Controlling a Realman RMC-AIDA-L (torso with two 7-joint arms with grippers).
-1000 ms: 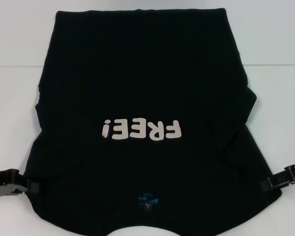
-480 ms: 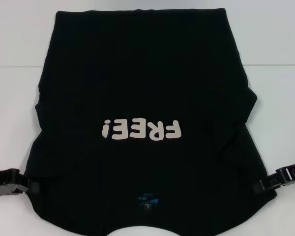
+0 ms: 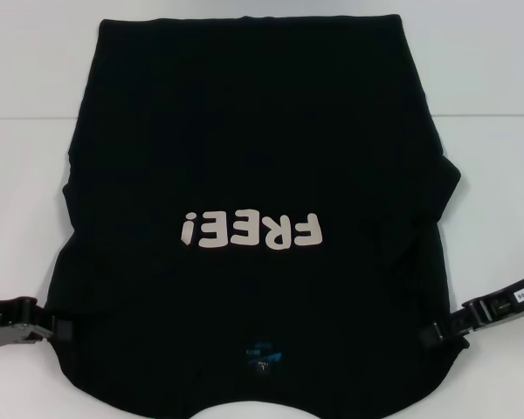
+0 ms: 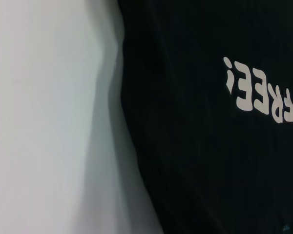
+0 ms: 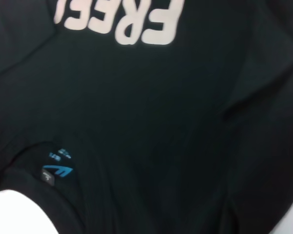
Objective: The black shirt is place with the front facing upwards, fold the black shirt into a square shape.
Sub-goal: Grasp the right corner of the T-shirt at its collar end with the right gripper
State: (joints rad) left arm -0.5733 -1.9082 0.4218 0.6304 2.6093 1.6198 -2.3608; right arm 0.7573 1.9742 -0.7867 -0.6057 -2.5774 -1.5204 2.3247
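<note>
On the white table (image 3: 26,218), head view: the black shirt (image 3: 253,148) lies flat, front up, white "FREE!" lettering (image 3: 251,230) mid-chest, blue neck label (image 3: 262,355) at the near edge by the collar. Both sleeves are folded in over the body. Left gripper (image 3: 59,329) sits at the shirt's near-left corner, right gripper (image 3: 438,333) at the near-right corner; each touches the cloth edge, but whether the fingers pinch it I cannot tell.

Left wrist view: shirt's side edge against the table (image 4: 39,122), shadow beneath it, lettering beyond. No fingers visible.

Right wrist view: lettering, neck label (image 5: 58,168) and collar opening, creases along the folded sleeve. No fingers visible.
</note>
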